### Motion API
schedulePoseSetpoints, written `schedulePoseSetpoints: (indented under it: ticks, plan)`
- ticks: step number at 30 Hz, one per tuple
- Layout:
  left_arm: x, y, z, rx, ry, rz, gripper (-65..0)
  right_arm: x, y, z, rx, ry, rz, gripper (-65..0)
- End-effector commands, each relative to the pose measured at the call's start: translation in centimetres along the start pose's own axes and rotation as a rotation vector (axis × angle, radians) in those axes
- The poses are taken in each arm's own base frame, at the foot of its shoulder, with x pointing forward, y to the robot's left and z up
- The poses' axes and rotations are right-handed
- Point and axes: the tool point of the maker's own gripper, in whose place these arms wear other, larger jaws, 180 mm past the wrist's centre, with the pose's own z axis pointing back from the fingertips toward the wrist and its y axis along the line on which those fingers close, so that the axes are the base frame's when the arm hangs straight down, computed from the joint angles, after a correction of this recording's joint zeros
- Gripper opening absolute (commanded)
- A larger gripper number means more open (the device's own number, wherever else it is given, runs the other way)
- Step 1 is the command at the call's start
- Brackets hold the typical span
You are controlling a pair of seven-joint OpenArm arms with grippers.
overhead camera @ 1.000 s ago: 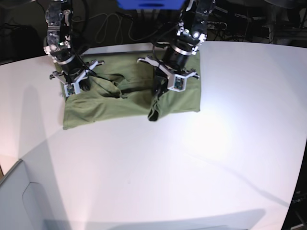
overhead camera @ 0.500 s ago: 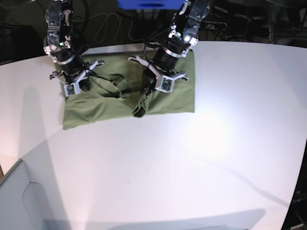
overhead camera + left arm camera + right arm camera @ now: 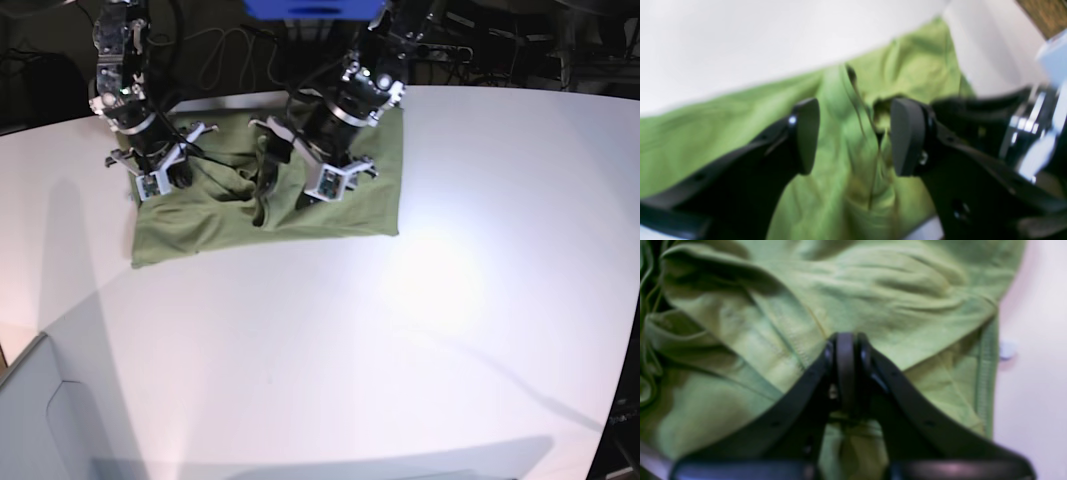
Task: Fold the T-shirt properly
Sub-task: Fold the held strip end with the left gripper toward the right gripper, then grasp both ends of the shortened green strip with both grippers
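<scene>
The olive-green T-shirt (image 3: 200,225) lies bunched and partly folded at the far side of the white table (image 3: 400,350). My left gripper (image 3: 283,195) is over the shirt's middle. In the left wrist view its jaws stand apart (image 3: 853,133) with a raised ridge of the shirt (image 3: 706,133) between them; the view is blurred. My right gripper (image 3: 165,180) is at the shirt's far left part. In the right wrist view it (image 3: 845,340) is shut on a folded edge of the shirt (image 3: 907,290).
Dark cables and a blue object (image 3: 315,8) are behind the table's far edge. A grey panel (image 3: 40,420) stands at the near left corner. A small white fleck (image 3: 1007,348) lies on the table beside the shirt's hem.
My left arm has moved left across the shirt, taking a hanging fold with it; the shirt's right edge has shifted left. My right arm has stayed put.
</scene>
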Motion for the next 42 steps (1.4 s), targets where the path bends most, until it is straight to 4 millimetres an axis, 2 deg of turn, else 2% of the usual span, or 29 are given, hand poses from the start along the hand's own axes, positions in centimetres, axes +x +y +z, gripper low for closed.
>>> schedulePoseSetpoints:
  ticks: [1, 3, 5, 10, 13, 16, 18, 26, 29, 34, 36, 40, 42]
  plan:
    - [2.2, -0.5, 0.5, -0.016, -0.074, 0.002, -32.7, 0.4, 0.4, 0.2, 0.024, -0.006, 0.027, -57.4]
    - [3.3, 0.1, 1.5, -0.008, -0.099, -0.024, -33.4, 0.6, 0.5, 0.7, 0.025, -0.015, 0.034, -52.4]
    - [4.0, 1.5, 2.5, 0.024, -0.119, -0.047, -33.4, 1.4, -0.3, 1.7, -0.005, -0.040, 0.041, -47.4]
    - [3.4, 7.1, 4.2, 0.176, -0.100, -0.051, -33.2, 4.9, -2.4, 3.9, -0.089, -0.141, 0.049, -36.6]
    - [0.7, 11.0, 4.6, 0.274, -0.029, -0.035, -33.1, 5.3, -4.3, 4.6, -0.157, -0.166, -0.001, -27.1]
    - [-2.1, 12.7, 4.4, 0.310, 0.043, -0.014, -33.1, 5.8, -5.3, 4.2, -0.190, -0.188, -0.048, -14.1]
    - [-3.2, 12.9, 4.3, 0.315, 0.069, -0.006, -33.2, 5.2, -5.7, 3.7, -0.193, -0.173, -0.065, -9.3]
    - [-4.0, 13.0, 4.2, 0.316, 0.092, 0.000, -33.2, 1.4, -6.3, 1.0, -0.175, -0.075, -0.138, -9.9]
    - [-4.0, 13.0, 4.2, 0.314, 0.090, 0.000, -33.2, 0.5, -6.9, 1.2, -0.188, -0.054, -0.146, -9.9]
    - [-4.0, 13.0, 4.2, 0.314, 0.090, 0.000, -33.2, -0.8, -6.4, 1.5, -0.178, -0.022, -0.143, -10.6]
    - [-4.2, 12.9, 4.3, 0.316, 0.094, 0.003, -33.2, -1.3, -6.2, 1.7, -0.175, -0.012, -0.146, -14.8]
    - [-4.2, 12.8, 4.3, 0.315, 0.094, 0.006, -33.2, -1.9, -5.3, 1.5, -0.154, 0.006, -0.145, -28.9]
    - [-4.2, 12.8, 4.2, 0.314, 0.094, 0.008, -33.2, -2.3, -4.6, 1.5, -0.136, 0.015, -0.144, -32.7]
